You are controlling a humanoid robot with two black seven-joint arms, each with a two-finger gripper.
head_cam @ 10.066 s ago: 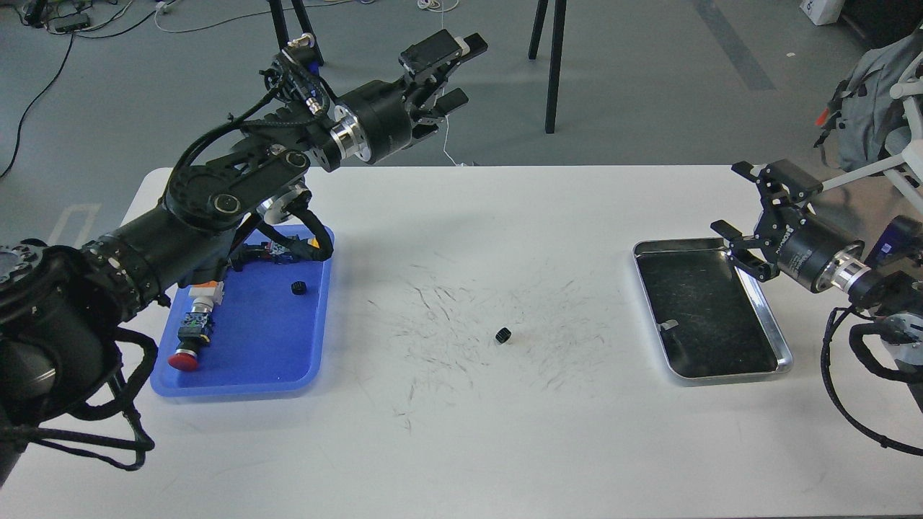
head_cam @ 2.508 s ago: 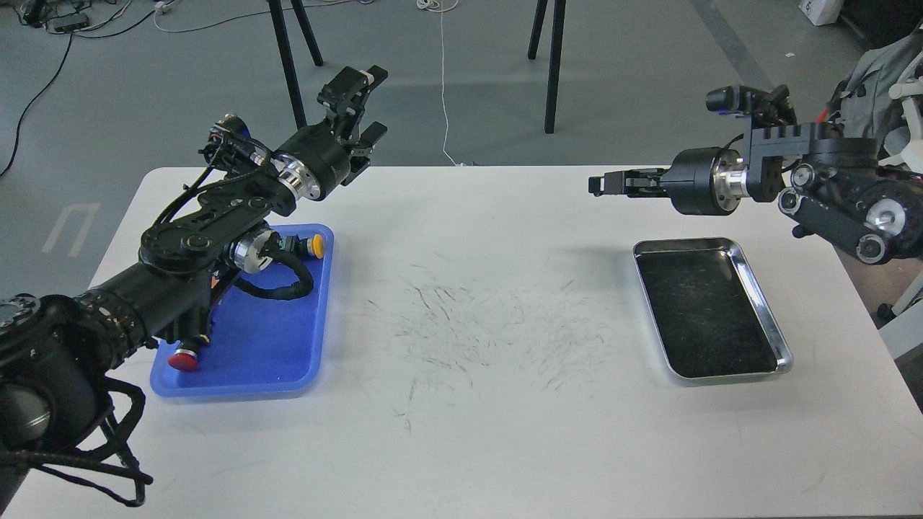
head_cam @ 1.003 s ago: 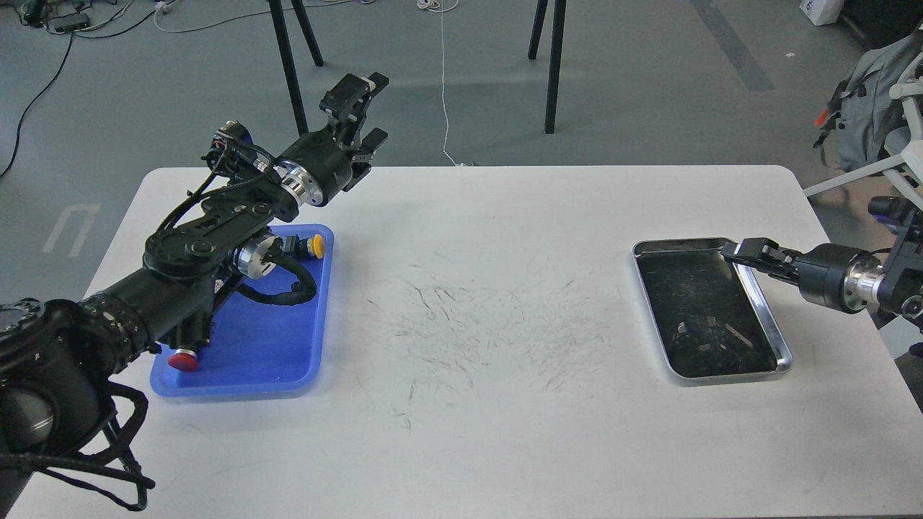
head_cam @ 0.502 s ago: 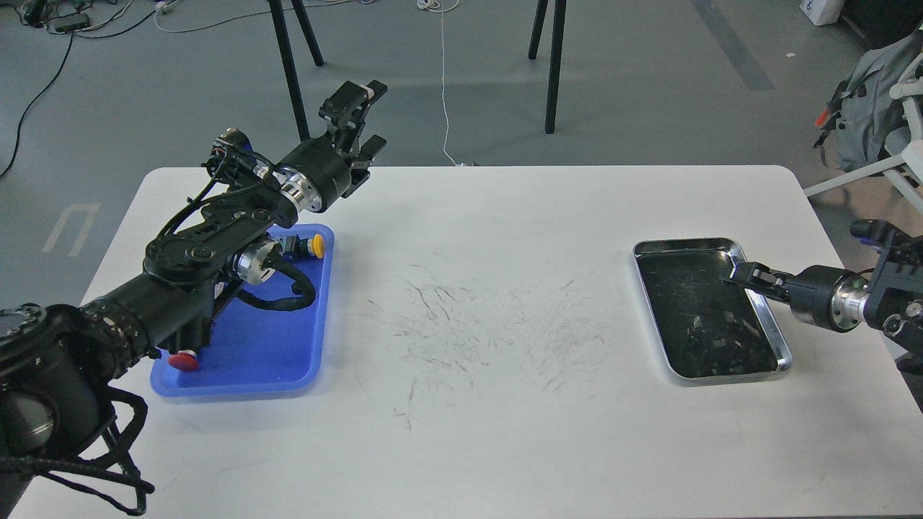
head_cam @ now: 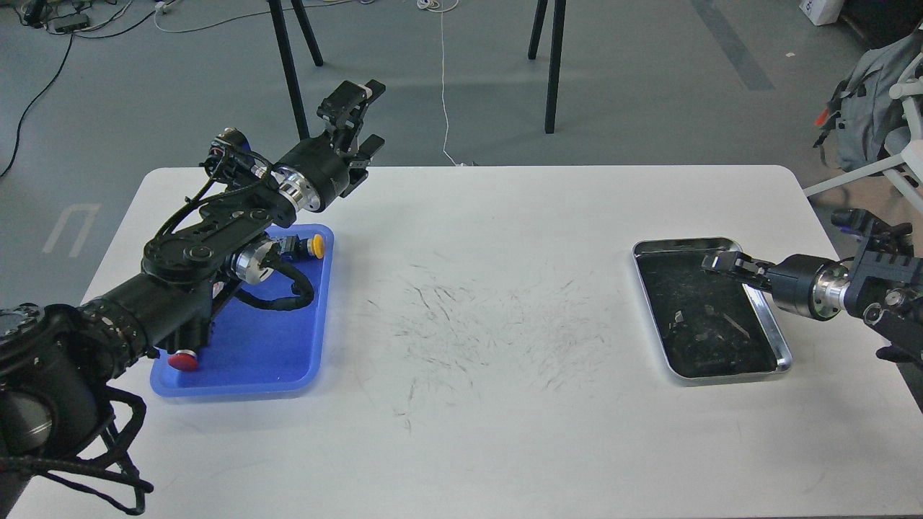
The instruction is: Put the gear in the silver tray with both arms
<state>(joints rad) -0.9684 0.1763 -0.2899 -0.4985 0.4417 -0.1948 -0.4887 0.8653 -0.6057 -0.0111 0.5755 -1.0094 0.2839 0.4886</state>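
The silver tray (head_cam: 782, 351) lies at the right of the white table, its dark floor showing broken reflections. My right gripper (head_cam: 714, 262) reaches in from the right and hovers low over the tray's far right part. Its fingers look pressed into one thin dark shape, so I cannot tell them apart. No gear shows anywhere, neither on the table nor on the tray floor. My left gripper (head_cam: 358, 119) is open and empty. It is raised above the table's far left edge, behind the blue tray (head_cam: 274, 360).
The blue tray holds a red push-button (head_cam: 184, 360) near its front left and a yellow button (head_cam: 314, 247) at its far right, partly under my left arm's cable. Black stand legs (head_cam: 554, 65) rise on the floor beyond the table. A grey backpack (head_cam: 869, 108) sits at far right.
My right gripper, low over the silver tray's right rim half a second ago, has moved slightly left and farther back over the tray. The left arm has barely moved.
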